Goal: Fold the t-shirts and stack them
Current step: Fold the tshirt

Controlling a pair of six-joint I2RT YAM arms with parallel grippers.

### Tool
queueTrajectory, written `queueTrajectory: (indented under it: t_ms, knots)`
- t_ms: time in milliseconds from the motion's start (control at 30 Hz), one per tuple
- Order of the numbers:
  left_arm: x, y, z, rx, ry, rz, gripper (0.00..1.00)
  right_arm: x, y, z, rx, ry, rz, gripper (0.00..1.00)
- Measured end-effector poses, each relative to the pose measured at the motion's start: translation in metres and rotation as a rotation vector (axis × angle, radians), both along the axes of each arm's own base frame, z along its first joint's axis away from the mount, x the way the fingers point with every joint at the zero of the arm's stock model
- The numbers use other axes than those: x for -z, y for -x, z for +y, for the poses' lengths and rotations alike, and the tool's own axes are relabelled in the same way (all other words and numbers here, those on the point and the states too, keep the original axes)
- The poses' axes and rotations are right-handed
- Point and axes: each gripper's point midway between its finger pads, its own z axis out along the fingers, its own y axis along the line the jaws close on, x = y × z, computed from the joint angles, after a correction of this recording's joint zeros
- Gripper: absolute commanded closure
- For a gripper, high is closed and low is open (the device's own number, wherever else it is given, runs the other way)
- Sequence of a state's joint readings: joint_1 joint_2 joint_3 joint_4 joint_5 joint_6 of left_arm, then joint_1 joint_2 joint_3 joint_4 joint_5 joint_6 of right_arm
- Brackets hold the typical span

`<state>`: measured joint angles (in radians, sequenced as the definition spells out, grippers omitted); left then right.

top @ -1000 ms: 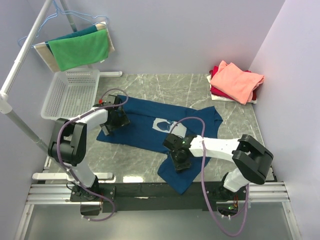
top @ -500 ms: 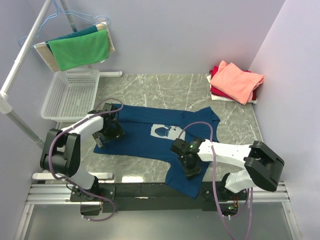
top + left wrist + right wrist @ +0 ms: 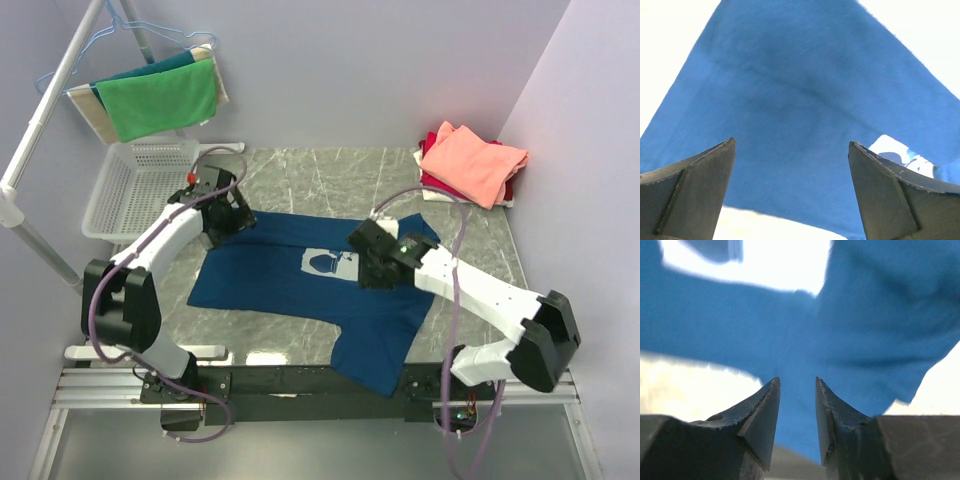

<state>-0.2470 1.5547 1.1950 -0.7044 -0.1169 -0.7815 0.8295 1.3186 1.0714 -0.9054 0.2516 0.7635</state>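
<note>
Navy-blue cotton t-shirt with pale square chest print (image 3: 290,280): partly folded mid grey marbled table (image 3: 330,175), print up. Left gripper (image 3: 228,215): arm stretched forward, over shirt's far left corner, fingers wide apart, holding nothing. Right gripper (image 3: 372,262): arm angled across shirt, beside print, fingers narrowly parted, nothing clamped. Folded salmon-pink and red t-shirts (image 3: 470,165): stacked far right.
</note>
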Motion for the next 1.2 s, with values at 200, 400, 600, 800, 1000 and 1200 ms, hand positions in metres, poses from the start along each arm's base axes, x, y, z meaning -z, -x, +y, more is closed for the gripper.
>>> queueTrajectory:
  t_ms: [200, 400, 600, 800, 1000, 1200]
  knots:
    - [0.011, -0.025, -0.031, 0.100, 0.057, -0.001, 0.02, 0.021, -0.062, -0.026, 0.174, 0.025, -0.045, 0.68]
    - [0.021, -0.024, -0.053, 0.182, 0.070, 0.023, 0.01, 0.051, -0.088, -0.032, 0.197, 0.062, -0.022, 0.68]
    - [0.021, -0.025, -0.059, 0.217, 0.078, 0.012, 0.01, 0.065, -0.091, -0.040, 0.208, 0.093, 0.013, 0.57]
    - [0.028, -0.020, -0.061, 0.233, 0.094, 0.026, 0.01, 0.074, -0.099, -0.059, 0.264, 0.122, 0.036, 0.55]
    - [0.029, -0.019, -0.060, 0.254, 0.085, 0.025, 0.01, 0.082, -0.102, -0.066, 0.271, 0.146, 0.062, 0.54]
    - [0.035, -0.019, -0.060, 0.268, 0.077, 0.037, 0.01, 0.086, -0.102, -0.068, 0.266, 0.165, 0.087, 0.53]
